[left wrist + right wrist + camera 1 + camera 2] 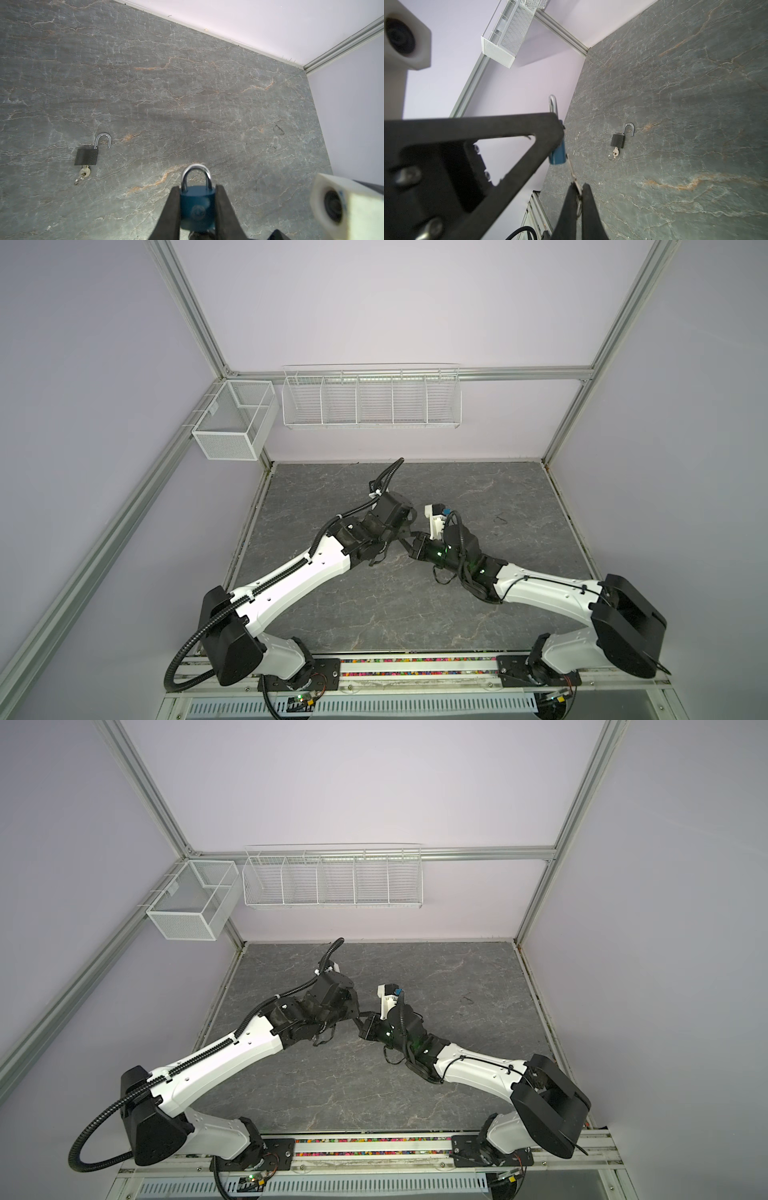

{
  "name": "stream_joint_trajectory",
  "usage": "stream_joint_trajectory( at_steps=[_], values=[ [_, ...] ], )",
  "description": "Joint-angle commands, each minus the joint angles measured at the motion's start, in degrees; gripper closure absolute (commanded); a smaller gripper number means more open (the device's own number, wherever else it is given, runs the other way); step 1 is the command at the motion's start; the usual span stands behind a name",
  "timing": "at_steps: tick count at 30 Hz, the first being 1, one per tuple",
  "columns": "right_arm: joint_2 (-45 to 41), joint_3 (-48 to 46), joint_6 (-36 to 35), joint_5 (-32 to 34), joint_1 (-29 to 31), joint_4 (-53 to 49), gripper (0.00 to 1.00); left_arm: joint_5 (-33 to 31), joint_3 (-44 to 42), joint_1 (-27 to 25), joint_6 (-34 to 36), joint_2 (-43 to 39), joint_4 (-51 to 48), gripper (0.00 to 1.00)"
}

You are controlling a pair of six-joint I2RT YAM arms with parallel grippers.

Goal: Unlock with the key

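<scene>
Grey stone surface (187, 83) below: left gripper (196, 190) clamps the rigid, probably slick blue metal padlock (197, 204); right gripper (579, 188) pinches the thin silver key (571, 168) at its head.

Grey marble-patterned tabletop (374, 605) fills the lower centre of both top views. One black padlock (86, 156) lies flat on it, shackle open, key (84, 171) inserted. Dark scuff (500, 519) right of centre.

Near left: left white-and-black arm (291, 576) stretched inward. Its black two-fingered left gripper (197, 188) is clamped on both flanks of a small blue metal padlock (197, 205). Near right: right white-and-black arm (540, 585) stretched inward, wrist turned toward the left. Its right gripper (579, 186) has its fingers pinched tight on a slim silver key (571, 168). Tips nearly meet.
</scene>
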Motion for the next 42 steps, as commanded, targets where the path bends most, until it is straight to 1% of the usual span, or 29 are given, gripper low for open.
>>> stream_joint_trajectory(
  at_steps=[1,4,10,14,19,24,32,36,42],
  values=[
    [0.51,2.21,1.80,-0.25,0.13,1.06,0.94,-0.92,1.93,-0.26,0.43,0.55,-0.77,1.00],
    [1.62,2.51,2.75,-2.44,-0.57,2.86,0.94,-1.17,1.65,-0.26,0.56,0.37,-0.45,1.00],
    [1.29,3.26,2.25,-2.81,0.41,2.79,0.94,-1.29,1.82,-0.28,0.84,0.53,-0.72,1.00],
    [-0.35,2.50,1.59,-1.53,0.31,1.27,0.94,-3.36,2.36,-0.25,1.39,0.27,-2.34,1.00],
    [0.08,2.51,1.99,-3.15,0.36,-0.10,0.94,-4.21,2.71,-0.23,1.53,-1.06,-1.66,1.00],
    [0.69,2.86,2.38,-4.13,0.49,1.20,0.94,-4.07,2.61,-0.28,1.27,-0.49,-1.39,1.00],
    [-0.41,3.09,1.64,-1.76,0.21,-0.47,0.94,-3.64,2.10,-0.23,0.85,-0.59,-1.76,1.00],
    [-0.45,2.49,1.99,-1.72,-0.28,1.10,0.94,-3.84,1.68,-0.28,0.84,-0.70,-1.87,1.00],
    [0.03,3.87,1.55,-2.51,-0.17,0.36,0.94,-3.52,1.54,-0.23,0.84,-0.26,-1.90,1.00]
  ],
)
